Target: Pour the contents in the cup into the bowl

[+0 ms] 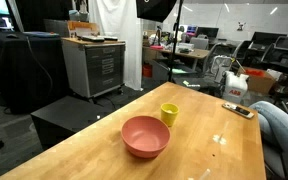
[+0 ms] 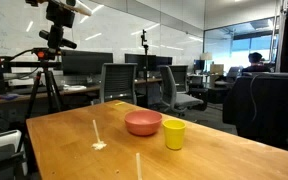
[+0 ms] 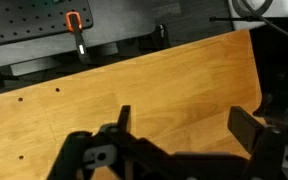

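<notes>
The small yellow cup stands upright on the wooden table, just beside the wide pink bowl. Both also show in an exterior view, the cup in front of the bowl. The cup's contents are hidden from these angles. The arm does not appear in either exterior view. In the wrist view my gripper hangs open and empty over bare table wood, with neither the cup nor the bowl under it.
The wooden table carries a small dark flat object near its far edge. A camera tripod, office chairs and desks stand around. A grey cabinet is behind the table.
</notes>
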Controlling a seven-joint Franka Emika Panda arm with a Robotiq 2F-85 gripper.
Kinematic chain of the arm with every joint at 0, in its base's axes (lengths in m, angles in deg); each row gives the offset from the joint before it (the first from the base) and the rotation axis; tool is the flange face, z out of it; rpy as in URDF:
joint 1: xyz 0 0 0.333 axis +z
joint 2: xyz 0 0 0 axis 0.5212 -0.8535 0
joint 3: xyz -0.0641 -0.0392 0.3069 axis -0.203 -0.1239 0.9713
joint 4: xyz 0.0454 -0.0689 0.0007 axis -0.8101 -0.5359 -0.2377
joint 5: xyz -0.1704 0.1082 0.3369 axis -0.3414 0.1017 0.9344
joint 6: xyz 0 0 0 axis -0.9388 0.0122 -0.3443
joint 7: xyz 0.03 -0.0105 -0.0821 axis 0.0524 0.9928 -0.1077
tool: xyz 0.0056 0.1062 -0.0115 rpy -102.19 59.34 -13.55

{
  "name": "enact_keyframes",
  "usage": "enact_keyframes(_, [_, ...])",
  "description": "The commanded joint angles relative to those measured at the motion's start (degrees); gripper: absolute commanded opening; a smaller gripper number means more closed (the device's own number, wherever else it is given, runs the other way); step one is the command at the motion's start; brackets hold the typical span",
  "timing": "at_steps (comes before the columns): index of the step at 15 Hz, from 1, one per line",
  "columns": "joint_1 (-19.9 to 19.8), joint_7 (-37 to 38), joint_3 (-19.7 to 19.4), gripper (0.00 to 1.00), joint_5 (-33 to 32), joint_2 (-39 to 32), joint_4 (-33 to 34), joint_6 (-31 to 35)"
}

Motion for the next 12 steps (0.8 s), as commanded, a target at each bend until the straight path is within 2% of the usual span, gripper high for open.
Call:
enact_keyframes(1, [-0.6,-0.2,0.5,1.00,0.2,0.0,0.2,-0.3])
enact_keyframes(12, [-0.6,-0.2,0.5,1.00,0.2,0.1,0.5,-0.1])
